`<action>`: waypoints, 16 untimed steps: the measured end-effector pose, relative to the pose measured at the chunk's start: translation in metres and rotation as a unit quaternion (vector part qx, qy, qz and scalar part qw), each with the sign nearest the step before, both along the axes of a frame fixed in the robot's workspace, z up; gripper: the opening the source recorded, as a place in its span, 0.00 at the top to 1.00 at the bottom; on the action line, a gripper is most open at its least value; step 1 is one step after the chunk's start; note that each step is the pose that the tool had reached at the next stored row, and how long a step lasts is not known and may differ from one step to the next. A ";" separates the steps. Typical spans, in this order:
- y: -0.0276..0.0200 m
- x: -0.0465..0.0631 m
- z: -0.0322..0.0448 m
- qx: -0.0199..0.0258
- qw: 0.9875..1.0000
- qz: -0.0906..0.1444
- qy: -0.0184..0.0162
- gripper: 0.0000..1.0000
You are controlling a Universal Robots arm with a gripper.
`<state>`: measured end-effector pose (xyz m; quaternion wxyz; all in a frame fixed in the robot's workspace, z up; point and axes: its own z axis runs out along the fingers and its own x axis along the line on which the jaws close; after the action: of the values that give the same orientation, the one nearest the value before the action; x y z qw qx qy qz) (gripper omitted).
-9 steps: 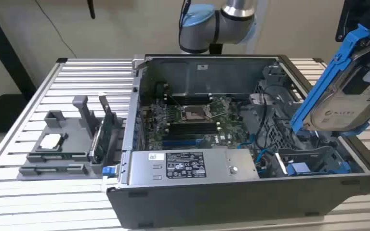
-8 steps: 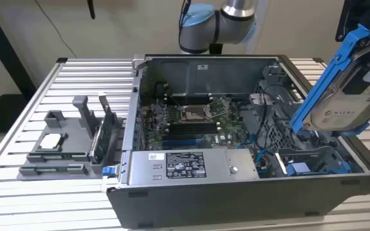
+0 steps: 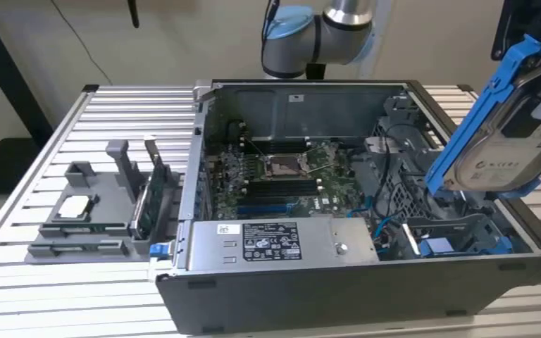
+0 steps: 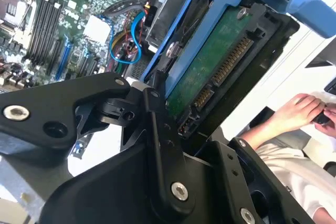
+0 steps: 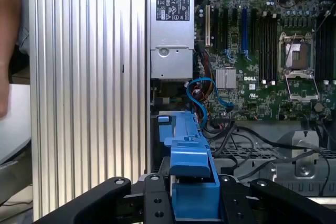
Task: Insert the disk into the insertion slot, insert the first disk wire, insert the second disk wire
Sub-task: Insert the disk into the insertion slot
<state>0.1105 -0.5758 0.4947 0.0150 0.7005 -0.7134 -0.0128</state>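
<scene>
The slatted desk (image 3: 54,282) carries an open case (image 3: 346,303). Over its slot (image 3: 454,229), at the exterior view's right, the disk (image 3: 510,151) hangs tilted and clear of the bay. The gripper (image 5: 194,195) is clamped tight on the disk's blue frame.

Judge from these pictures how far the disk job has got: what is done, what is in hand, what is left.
Done: the disk is picked up, nothing more. In hand: the gripper grips it by its blue frame, tilted above the computer case at the exterior view's right. Left: the disk is not yet in the slot below, and its connectors are bare, so neither wire is plugged in.
</scene>
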 end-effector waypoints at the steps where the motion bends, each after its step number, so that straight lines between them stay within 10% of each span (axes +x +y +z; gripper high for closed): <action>1: 0.0000 0.000 -0.0005 0.000 1.000 0.000 0.000 0.67; 16: 0.0000 0.001 -0.0060 0.000 1.000 0.000 0.000 0.67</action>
<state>0.1116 -0.5758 0.4887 0.0150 0.7005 -0.7134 -0.0128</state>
